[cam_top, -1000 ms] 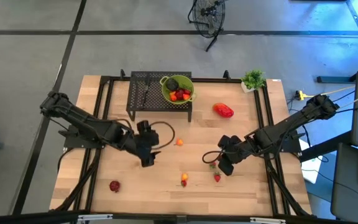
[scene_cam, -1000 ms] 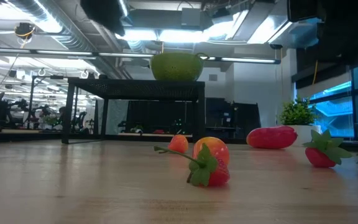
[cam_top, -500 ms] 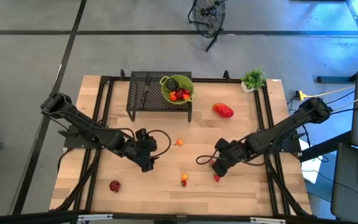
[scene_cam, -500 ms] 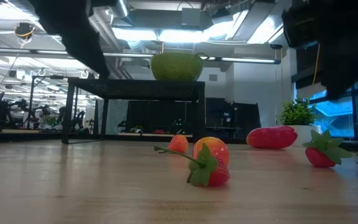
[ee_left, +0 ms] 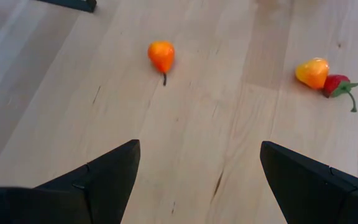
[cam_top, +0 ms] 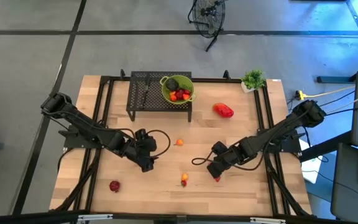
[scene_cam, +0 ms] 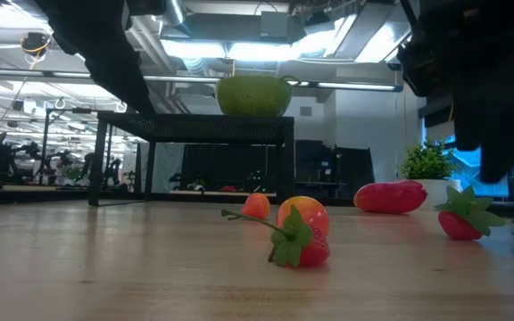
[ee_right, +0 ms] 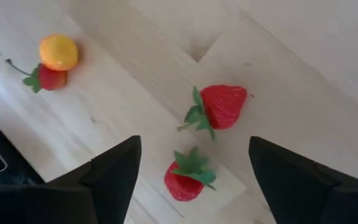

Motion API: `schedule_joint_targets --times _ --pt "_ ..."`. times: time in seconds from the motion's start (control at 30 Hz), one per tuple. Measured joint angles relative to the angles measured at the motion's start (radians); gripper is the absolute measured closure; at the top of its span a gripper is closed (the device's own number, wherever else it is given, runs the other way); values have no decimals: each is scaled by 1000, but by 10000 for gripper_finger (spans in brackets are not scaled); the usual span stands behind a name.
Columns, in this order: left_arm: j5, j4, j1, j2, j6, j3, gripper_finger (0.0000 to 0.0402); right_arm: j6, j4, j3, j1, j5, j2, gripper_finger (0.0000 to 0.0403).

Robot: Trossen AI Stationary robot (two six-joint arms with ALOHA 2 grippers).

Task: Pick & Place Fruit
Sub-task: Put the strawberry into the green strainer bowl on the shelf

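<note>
Hovering my right gripper [ee_right: 188, 180], fingers apart, over two small red plastic strawberries [ee_right: 219, 107] lying close together on the wooden table [ee_right: 303, 56]; if I closed now, I might nudge one or grab both.

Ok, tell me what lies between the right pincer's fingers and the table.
Two red strawberries lie on the wood under the open right pincer, shown in the right wrist view.

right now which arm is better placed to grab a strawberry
Right. The right gripper is open directly above two strawberries, while the left gripper faces a small orange fruit farther off.
</note>
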Motion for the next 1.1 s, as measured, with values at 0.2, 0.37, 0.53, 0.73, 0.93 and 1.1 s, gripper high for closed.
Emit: schedule_joint_targets --times 0.2,0.37,0.53,0.73,0.93,1.1 --pt "0 0 0 0 15 0 73 39 2 0 -18 -1 38 101" --pt "0 0 0 0 17 0 73 52 -1 0 -29 -1 79 115" --pt "0 0 0 0 29 0 73 51 3 0 -31 0 128 134" --pt "1 0 0 0 29 0 73 50 47 0 -31 0 156 152" --pt "2 0 0 0 29 0 73 51 40 0 -33 57 156 169" --pt "2 0 0 0 34 0 73 51 39 0 -31 83 156 185"
